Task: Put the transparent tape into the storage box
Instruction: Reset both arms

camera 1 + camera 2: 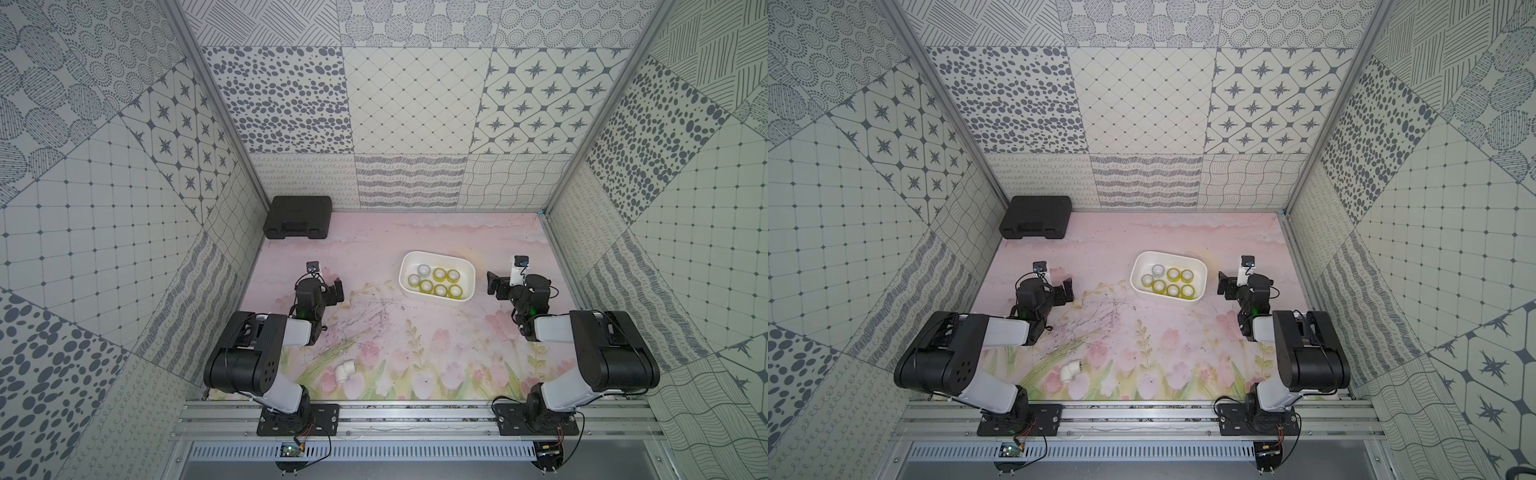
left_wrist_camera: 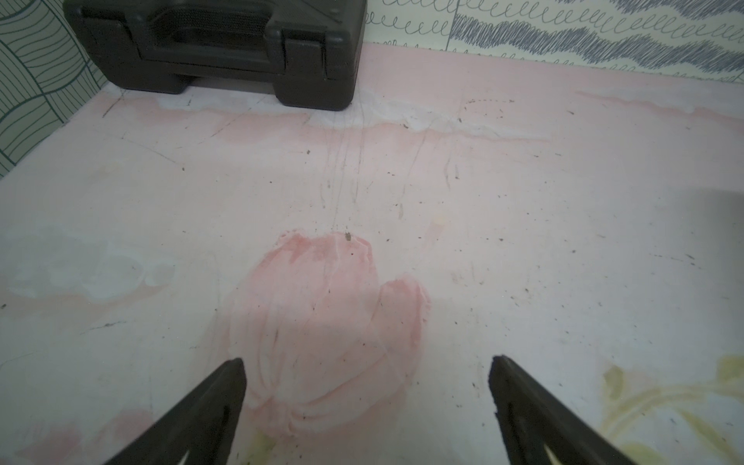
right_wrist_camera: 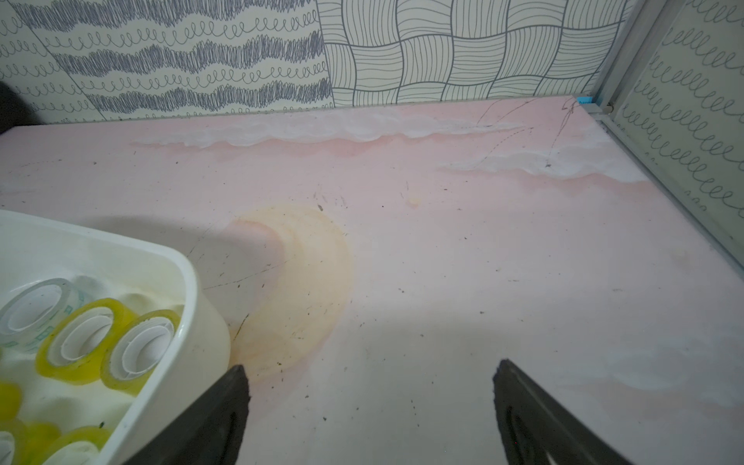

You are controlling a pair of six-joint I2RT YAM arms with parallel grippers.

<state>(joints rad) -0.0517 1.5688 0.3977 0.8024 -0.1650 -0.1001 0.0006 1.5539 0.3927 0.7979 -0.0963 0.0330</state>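
Observation:
In both top views the white storage box (image 1: 419, 296) (image 1: 1152, 294) stands on the pink mat right of centre. Several rolls of transparent tape (image 1: 439, 274) (image 1: 1173, 274) sit in it, most yellowish and one or two greyish. My left gripper (image 1: 336, 291) (image 2: 368, 360) hovers open over bare mat, well left of the box. On the other side, my right gripper (image 1: 494, 285) (image 3: 370, 366) is open just beside the box's right end. The right wrist view shows the box rim (image 3: 189, 273) with tape rolls (image 3: 80, 342) inside. Nothing is between either pair of fingers.
A black moulded case (image 1: 297, 218) (image 2: 217, 48) lies in the far left corner against the wall. A white pipe elbow (image 1: 345, 371) rests on the mat near the front, by the left arm's base. Patterned walls close in three sides.

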